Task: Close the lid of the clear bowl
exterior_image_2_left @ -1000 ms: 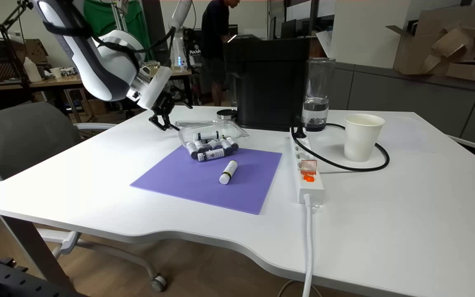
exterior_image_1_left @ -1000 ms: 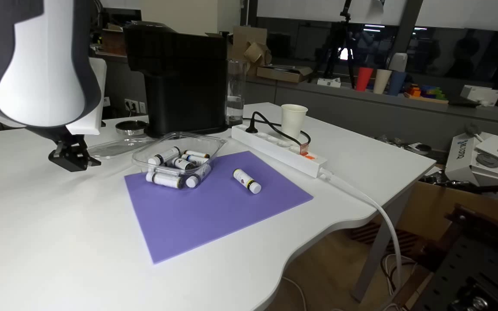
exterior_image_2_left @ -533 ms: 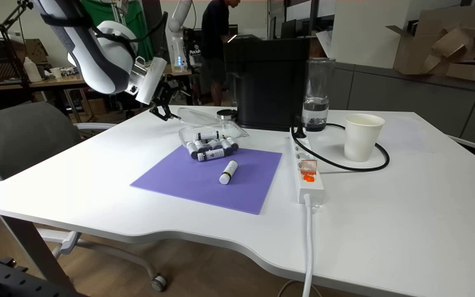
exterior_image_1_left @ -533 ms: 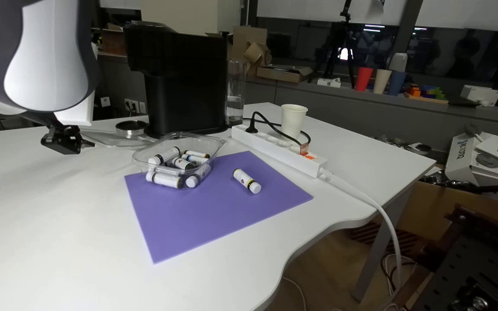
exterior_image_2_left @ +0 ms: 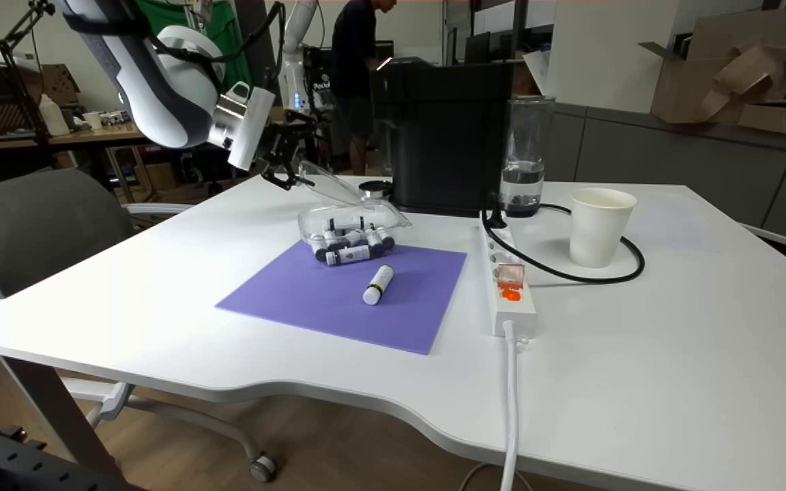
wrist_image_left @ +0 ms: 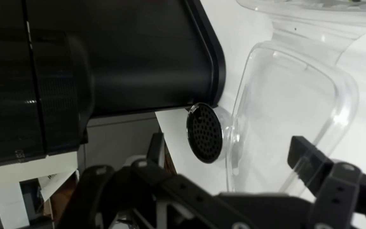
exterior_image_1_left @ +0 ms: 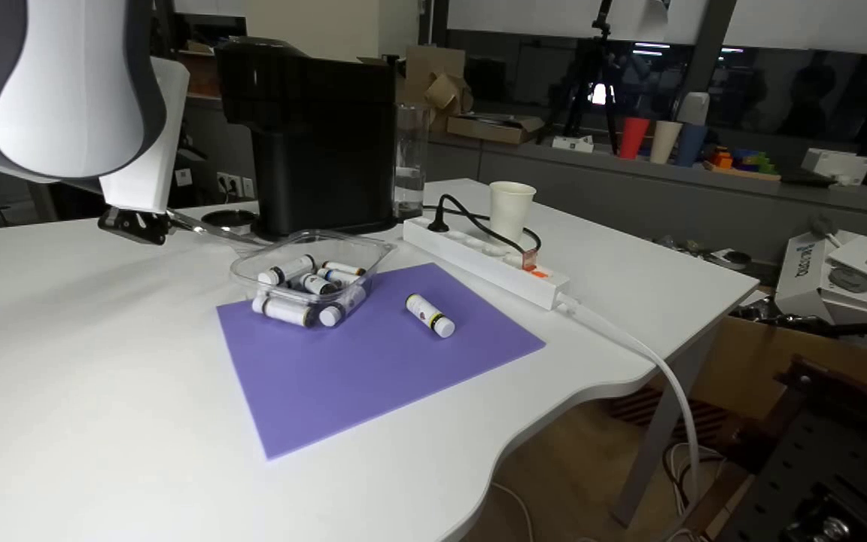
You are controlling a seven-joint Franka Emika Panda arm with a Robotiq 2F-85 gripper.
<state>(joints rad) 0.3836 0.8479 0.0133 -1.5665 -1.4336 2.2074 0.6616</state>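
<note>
Several white cylinders (exterior_image_1_left: pixel 318 285) lie in the clear bowl (exterior_image_1_left: pixel 343 250), the end effector (wrist_image_left: pixel 228 144) spread at the tilted lid (wrist_image_left: pixel 286 105).

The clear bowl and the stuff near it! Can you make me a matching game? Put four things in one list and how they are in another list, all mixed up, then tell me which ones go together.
Things:
1. lid
2. clear bowl
3. paper cup
4. end effector

How they are:
A. standing upright near the power strip
B. fingers wide apart
C. slanted, not closed yet
D. holding several small bottles

Right pairs: 1-C, 2-D, 3-A, 4-B
</note>
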